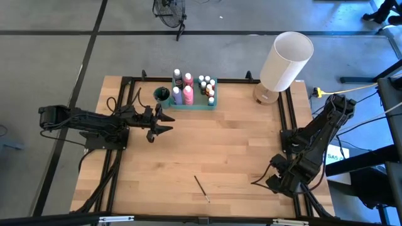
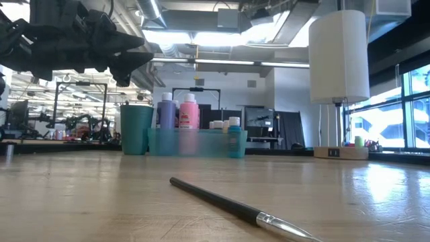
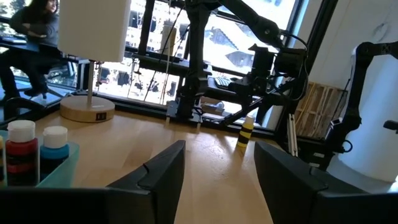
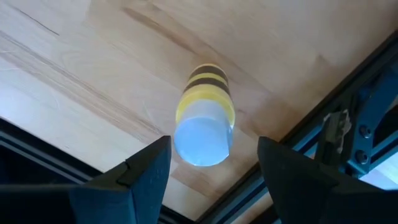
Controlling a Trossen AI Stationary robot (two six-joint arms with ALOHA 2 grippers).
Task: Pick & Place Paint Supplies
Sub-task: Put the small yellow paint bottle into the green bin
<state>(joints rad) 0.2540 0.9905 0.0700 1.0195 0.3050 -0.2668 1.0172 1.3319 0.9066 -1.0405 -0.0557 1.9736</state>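
My right gripper (image 4: 211,165) above a yellow paint bottle (image 4: 205,115).
Jaws spread, bottle ungrasped; my left gripper (image 1: 164,122) gapes, empty.

My left gripper (image 1: 164,121) hovers near the tray (image 1: 193,103) of bottles (image 1: 188,94) at the table's far edge; the lamp (image 1: 284,61) stands right; a paintbrush (image 1: 201,188) lies near-centre.
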